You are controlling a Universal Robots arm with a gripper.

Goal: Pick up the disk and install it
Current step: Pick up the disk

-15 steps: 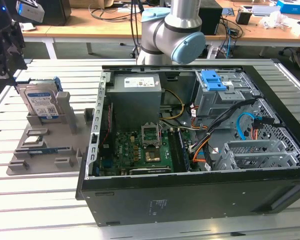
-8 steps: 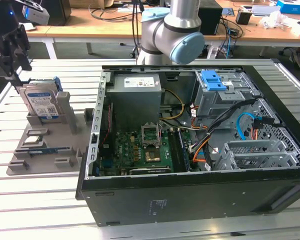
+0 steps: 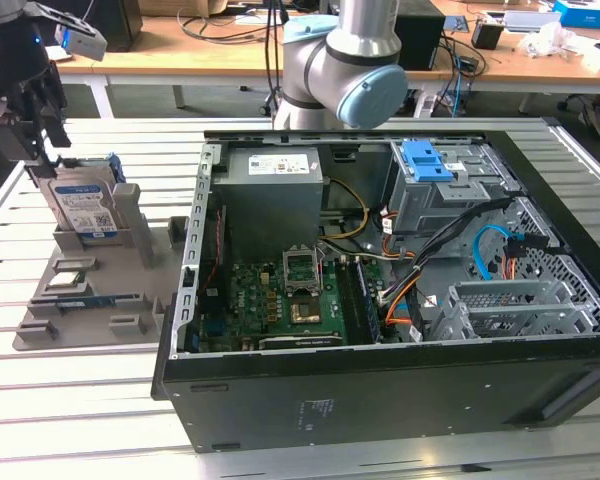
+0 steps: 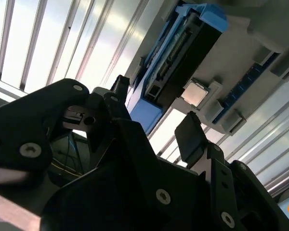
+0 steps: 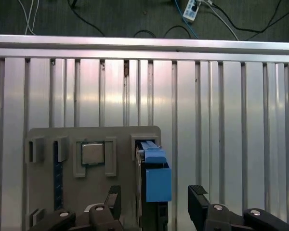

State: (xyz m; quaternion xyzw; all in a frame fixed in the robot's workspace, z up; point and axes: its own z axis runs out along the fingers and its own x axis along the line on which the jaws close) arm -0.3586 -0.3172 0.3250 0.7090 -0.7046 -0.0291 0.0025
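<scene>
The disk (image 3: 86, 205) stands on edge in a slot of a grey holder plate (image 3: 130, 295) at the exterior view's left: a silver drive with a white-and-blue label in a blue frame. My black gripper (image 3: 40, 148) hangs just above the disk's upper corner. In the first wrist view the disk (image 5: 154, 175) is seen edge-on, and the gripper (image 5: 155, 199) is open, with one finger on each side of it and gaps between. The second wrist view shows the disk (image 4: 176, 55) beyond the open gripper (image 4: 154, 115).
An open computer case (image 3: 380, 370) lies to the holder's right, with a grey power-supply box (image 3: 275, 175), a motherboard (image 3: 290, 295), cables and a blue latch (image 3: 427, 160) on the drive cage. A processor chip (image 5: 92, 153) sits on the holder. The arm's base (image 3: 340, 60) stands behind the case.
</scene>
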